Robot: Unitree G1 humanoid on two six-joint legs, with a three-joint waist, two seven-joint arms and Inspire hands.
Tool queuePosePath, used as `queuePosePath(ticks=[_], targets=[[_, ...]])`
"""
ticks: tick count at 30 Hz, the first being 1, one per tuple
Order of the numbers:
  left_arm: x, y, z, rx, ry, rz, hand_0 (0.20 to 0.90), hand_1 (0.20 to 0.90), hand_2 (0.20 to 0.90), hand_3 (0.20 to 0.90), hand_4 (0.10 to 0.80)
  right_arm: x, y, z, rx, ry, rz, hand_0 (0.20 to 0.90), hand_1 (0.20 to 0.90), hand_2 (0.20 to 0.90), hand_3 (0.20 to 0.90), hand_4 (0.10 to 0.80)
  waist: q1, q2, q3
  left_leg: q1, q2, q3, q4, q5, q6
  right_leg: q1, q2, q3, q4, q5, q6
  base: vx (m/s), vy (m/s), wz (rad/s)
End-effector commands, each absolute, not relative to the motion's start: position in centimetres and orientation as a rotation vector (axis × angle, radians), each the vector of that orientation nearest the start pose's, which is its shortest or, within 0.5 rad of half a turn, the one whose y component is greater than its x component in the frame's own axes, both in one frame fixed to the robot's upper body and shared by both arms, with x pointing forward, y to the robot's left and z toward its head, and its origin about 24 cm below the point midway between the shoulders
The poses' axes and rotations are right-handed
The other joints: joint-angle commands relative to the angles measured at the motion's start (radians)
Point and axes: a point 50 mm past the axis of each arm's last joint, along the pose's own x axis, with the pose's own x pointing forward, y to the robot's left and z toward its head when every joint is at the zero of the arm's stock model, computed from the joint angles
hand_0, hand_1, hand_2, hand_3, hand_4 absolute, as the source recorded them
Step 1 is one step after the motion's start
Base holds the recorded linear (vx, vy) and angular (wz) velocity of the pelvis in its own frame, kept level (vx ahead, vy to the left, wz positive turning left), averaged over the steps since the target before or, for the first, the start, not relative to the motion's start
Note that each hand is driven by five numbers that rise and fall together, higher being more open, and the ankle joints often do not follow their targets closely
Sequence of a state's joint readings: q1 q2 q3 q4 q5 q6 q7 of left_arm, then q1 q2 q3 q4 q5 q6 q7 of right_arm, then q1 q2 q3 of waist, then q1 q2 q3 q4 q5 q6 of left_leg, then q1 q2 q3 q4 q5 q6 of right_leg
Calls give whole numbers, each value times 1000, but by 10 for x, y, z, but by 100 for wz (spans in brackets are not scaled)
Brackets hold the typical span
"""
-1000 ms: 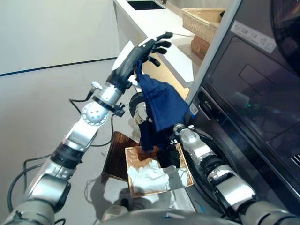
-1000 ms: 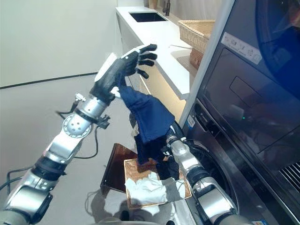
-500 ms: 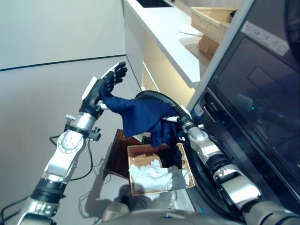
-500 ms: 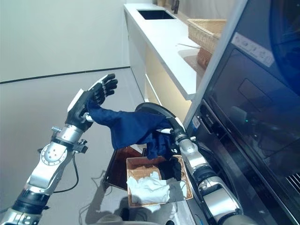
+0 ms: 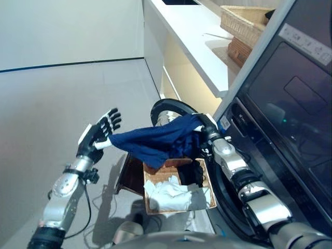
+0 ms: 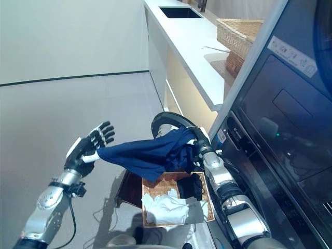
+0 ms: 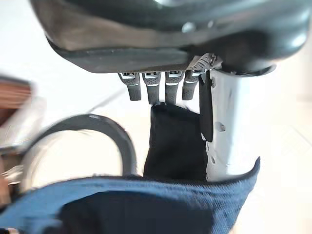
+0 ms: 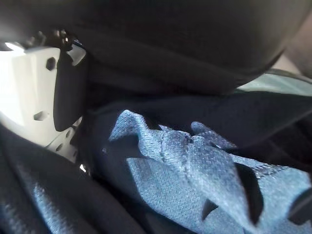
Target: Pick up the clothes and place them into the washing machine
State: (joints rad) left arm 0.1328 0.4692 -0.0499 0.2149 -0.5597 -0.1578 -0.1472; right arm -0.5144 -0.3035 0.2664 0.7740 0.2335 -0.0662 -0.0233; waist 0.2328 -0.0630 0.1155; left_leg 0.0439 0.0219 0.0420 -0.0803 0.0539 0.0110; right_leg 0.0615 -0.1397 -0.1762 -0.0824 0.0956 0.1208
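Observation:
A navy garment (image 5: pixel 155 142) hangs stretched between my two hands above the wicker basket (image 5: pixel 147 197). My left hand (image 5: pixel 93 139) holds one end out to the left: the cloth hangs on the tip of the thumb while the fingers stay straight. My right hand (image 5: pixel 203 137) is wrapped in the other end beside the washing machine's open round door (image 5: pixel 168 106). In the right wrist view its thumb (image 8: pixel 44 92) presses into bunched cloth (image 8: pixel 195 165). White clothes (image 5: pixel 168 189) and a dark piece (image 5: pixel 193 174) lie in the basket.
The basket rests on a dark brown box (image 5: pixel 129 174). The machine's dark front (image 5: pixel 290 104) fills the right side. A white counter (image 5: pixel 192 36) runs along the back and carries another wicker basket (image 5: pixel 244 21). Grey floor (image 5: pixel 52 104) lies to the left.
My left hand has come down and to the left, pulling the garment out flat. My right hand has stayed by the door with the other end. The camera has shifted too.

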Motion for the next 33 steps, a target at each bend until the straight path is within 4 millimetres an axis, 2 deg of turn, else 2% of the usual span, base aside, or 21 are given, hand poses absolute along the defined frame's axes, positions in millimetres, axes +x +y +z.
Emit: queuePosePath(ticks=[1, 4, 6, 10, 14, 17, 19, 22, 25, 29, 31, 32, 33], targets=[[227, 251, 13, -100, 63, -9, 900, 900, 900, 900, 800, 362, -181, 100, -173, -142, 51, 200, 200, 200, 200, 300, 18, 8, -78, 21, -17, 16, -7, -41, -32, -8, 21, -3, 77, -30, -2, 0, 0, 0], [225, 248, -4, -46, 140, 3, 900, 900, 900, 900, 800, 361, -183, 102, -163, -157, 33, 200, 200, 200, 200, 300, 19, 8, -77, 19, -17, 13, -7, -40, -32, -9, 21, -4, 78, -31, -2, 0, 0, 0], [219, 248, -30, -54, 244, 53, 900, 900, 900, 900, 800, 362, -182, 102, -141, -158, 28, 200, 200, 200, 200, 300, 18, 7, -76, 19, -17, 14, -7, -39, -32, -9, 21, -4, 79, -30, -2, 0, 0, 0], [208, 247, -61, -134, 375, 143, 900, 900, 900, 900, 800, 362, -178, 104, -98, -173, 36, 200, 200, 200, 200, 300, 15, 2, -75, 19, -18, 17, -7, -39, -33, -11, 23, -3, 79, -30, -3, 0, 0, 0], [188, 248, -95, -106, 557, 239, 900, 900, 900, 900, 800, 361, -173, 105, -60, -181, 48, 200, 200, 200, 200, 300, 9, -1, -75, 17, -18, 20, -7, -39, -36, -13, 26, -1, 81, -29, -4, 0, 0, 0], [175, 252, -110, -3, 669, 259, 900, 900, 900, 900, 800, 360, -167, 103, -21, -181, 67, 200, 200, 200, 200, 300, 1, -3, -74, 19, -17, 24, -7, -39, -37, -14, 27, 1, 80, -30, -6, 0, 0, 0], [160, 256, -122, -6, 759, 321, 900, 900, 900, 900, 800, 358, -161, 99, 1, -170, 90, 200, 200, 200, 200, 300, -3, -4, -74, 19, -16, 28, -7, -40, -37, -15, 28, 3, 81, -29, -6, 0, 0, 0], [147, 261, -131, 81, 851, 326, 900, 900, 900, 900, 800, 354, -153, 90, 53, -147, 118, 200, 200, 200, 200, 300, -10, -3, -76, 22, -15, 35, -7, -41, -38, -17, 29, 8, 82, -28, -5, 8, 7, -5], [139, 267, -134, 76, 891, 390, 900, 900, 900, 900, 800, 348, -144, 80, 133, -118, 142, 200, 200, 200, 200, 300, -19, -4, -77, 24, -16, 41, -7, -43, -40, -16, 30, 12, 80, -27, -5, 9, 6, -3], [133, 265, -138, 86, 938, 408, 900, 900, 900, 900, 800, 332, -129, 55, 400, -41, 186, 200, 200, 200, 200, 300, -34, -1, -74, 23, -16, 49, -7, -44, -41, -22, 30, 18, 82, -27, -7, 0, 0, 0], [126, 262, -143, 74, 983, 404, 900, 900, 900, 900, 800, 317, -118, 35, 587, 30, 203, 200, 200, 200, 200, 300, -44, 2, -72, 21, -16, 53, -7, -45, -41, -26, 29, 21, 85, -27, -7, 0, 0, 0], [122, 258, -146, 91, 1016, 381, 900, 900, 900, 900, 800, 300, -107, 14, 777, 106, 202, 200, 200, 200, 200, 300, -52, 6, -70, 21, -17, 57, -7, -47, -40, -29, 28, 26, 87, -27, -6, 5, 19, -4], [122, 258, -146, 91, 1016, 381, 900, 900, 900, 900, 800, 300, -107, 14, 778, 107, 202, 200, 200, 200, 200, 300, -52, 6, -71, 21, -17, 57, -7, -47, -40, -29, 28, 26, 87, -27, -6, 9, 25, -12]])
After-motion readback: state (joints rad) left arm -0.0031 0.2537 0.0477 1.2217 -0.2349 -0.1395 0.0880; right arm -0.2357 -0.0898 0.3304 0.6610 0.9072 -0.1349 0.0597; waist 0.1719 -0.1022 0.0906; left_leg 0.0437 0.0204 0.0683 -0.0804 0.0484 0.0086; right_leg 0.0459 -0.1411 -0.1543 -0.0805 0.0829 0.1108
